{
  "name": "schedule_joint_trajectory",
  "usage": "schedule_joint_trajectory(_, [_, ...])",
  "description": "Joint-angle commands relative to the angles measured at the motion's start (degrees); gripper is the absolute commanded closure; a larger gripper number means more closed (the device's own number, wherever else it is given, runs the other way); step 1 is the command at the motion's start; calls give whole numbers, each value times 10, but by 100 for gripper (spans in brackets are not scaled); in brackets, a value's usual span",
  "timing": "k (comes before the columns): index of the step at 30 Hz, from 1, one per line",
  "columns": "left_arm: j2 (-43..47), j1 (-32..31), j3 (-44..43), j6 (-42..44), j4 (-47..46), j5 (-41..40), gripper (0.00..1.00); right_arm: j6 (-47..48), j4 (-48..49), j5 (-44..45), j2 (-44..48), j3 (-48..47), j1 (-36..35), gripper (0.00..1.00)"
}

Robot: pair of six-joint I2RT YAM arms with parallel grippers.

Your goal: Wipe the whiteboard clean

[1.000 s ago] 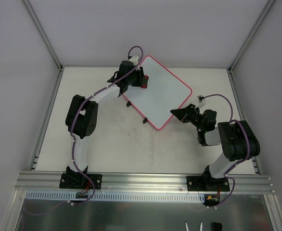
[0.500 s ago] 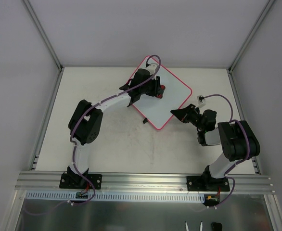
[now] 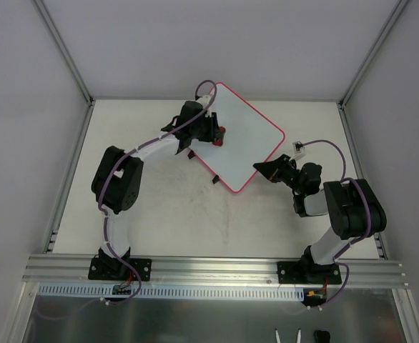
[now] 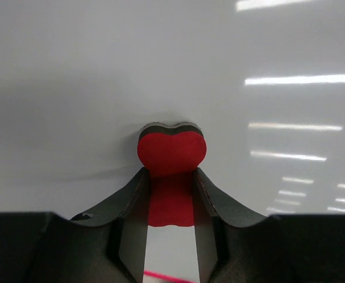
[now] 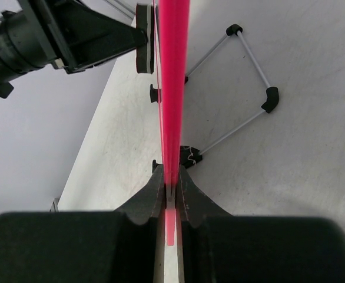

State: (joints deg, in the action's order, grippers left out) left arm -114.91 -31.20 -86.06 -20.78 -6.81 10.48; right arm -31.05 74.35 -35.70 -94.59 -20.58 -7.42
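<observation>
The whiteboard, white with a red-pink rim, stands tilted at the back middle of the table. My left gripper is shut on a small red eraser block and presses its dark pad against the board's white face. My right gripper is shut on the board's red rim at its near right edge, seen edge-on in the right wrist view. No scribble shows on the board.
The board's wire stand with black corner pieces rests on the table behind it. Two black clips sit along the board's lower left edge. Grey walls close in the table on three sides.
My left gripper swept the eraser right across the board, then back left toward the board's upper left part. The right gripper and the board have stayed still.
</observation>
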Motion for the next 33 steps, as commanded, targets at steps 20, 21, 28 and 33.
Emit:
schedule_joint_trajectory(20, [291, 115, 347, -104, 118, -112, 85, 20, 82, -21, 12, -13, -8, 100])
schedule_joint_trajectory(21, [290, 124, 353, -109, 121, -107, 85, 20, 82, -21, 12, -13, -7, 100])
schedule_joint_trajectory(28, [265, 132, 371, -95, 143, -107, 81, 18, 83, -22, 12, -12, -8, 100])
schedule_joint_trajectory(33, [250, 132, 354, -88, 164, -107, 73, 18, 83, -23, 12, -13, -8, 100])
